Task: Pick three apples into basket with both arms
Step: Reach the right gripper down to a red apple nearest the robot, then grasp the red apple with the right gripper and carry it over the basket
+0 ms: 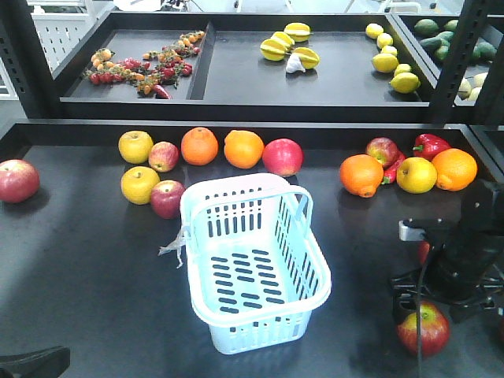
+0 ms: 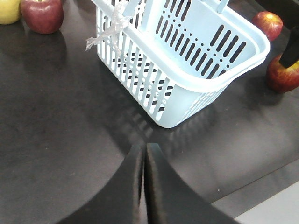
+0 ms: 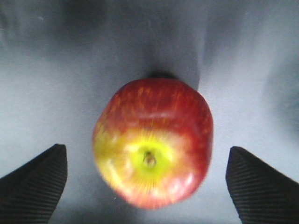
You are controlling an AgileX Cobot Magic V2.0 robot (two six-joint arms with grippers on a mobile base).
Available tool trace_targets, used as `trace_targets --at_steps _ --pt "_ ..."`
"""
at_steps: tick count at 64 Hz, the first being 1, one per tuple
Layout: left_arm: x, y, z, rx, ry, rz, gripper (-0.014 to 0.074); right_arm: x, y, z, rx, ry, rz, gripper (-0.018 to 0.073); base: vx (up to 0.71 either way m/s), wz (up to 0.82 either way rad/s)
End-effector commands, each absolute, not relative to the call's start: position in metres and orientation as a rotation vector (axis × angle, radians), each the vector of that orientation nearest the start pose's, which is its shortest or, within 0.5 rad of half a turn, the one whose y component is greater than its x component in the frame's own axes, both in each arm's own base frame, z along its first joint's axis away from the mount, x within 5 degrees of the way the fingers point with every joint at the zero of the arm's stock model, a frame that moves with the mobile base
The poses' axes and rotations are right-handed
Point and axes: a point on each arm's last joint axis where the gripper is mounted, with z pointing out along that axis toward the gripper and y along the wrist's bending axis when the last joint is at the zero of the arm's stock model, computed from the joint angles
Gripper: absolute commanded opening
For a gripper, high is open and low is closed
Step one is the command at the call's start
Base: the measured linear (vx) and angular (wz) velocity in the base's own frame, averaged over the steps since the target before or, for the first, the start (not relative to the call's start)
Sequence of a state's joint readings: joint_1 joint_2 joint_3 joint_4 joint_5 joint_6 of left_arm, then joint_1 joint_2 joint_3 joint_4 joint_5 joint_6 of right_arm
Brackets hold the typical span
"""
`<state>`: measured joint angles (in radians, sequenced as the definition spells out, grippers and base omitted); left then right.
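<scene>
Here the right gripper [image 3: 147,182] stands wide on both sides of the apple [image 3: 153,140]; closing off-centre could roll it away.

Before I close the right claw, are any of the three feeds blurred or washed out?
Right wrist view: the apple is slightly soft, the dark table washed to grey, the ribbed fingers crisper. Left wrist view: sharp; the basket throws a soft shadow. Front view: clear, with a faint sheen on the table.
</scene>
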<state>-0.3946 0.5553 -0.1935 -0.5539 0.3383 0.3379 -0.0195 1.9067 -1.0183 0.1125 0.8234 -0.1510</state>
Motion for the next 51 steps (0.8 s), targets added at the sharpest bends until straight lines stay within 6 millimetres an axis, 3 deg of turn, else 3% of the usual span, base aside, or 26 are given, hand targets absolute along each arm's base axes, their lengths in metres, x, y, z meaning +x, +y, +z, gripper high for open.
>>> trace_targets --at_steps 1,19,33,42,51 --pt "0.094 -0.055 0.222 0.276 2.079 -0.539 -0.0007 0.322 0.001 0.128 -0.085 3.143 0.127 0.0645 0.00 0.00" --pt "0.094 -0.055 0.222 0.276 2.079 -0.539 -0.0007 0.323 0.001 0.106 -0.086 3.201 0.130 0.0613 0.00 0.00" --pt "0.094 -0.055 0.222 0.276 2.079 -0.539 -0.0007 0.323 0.001 0.106 -0.083 3.205 0.134 0.0403 0.00 0.00" --pt "0.094 -0.055 0.222 0.276 2.079 -0.539 -0.0007 0.323 0.001 0.116 -0.111 3.191 0.143 0.0242 0.00 0.00" --pt "0.094 -0.055 0.222 0.276 2.079 -0.539 -0.0007 0.325 0.002 0.150 -0.159 3.154 0.150 0.0118 0.00 0.00"
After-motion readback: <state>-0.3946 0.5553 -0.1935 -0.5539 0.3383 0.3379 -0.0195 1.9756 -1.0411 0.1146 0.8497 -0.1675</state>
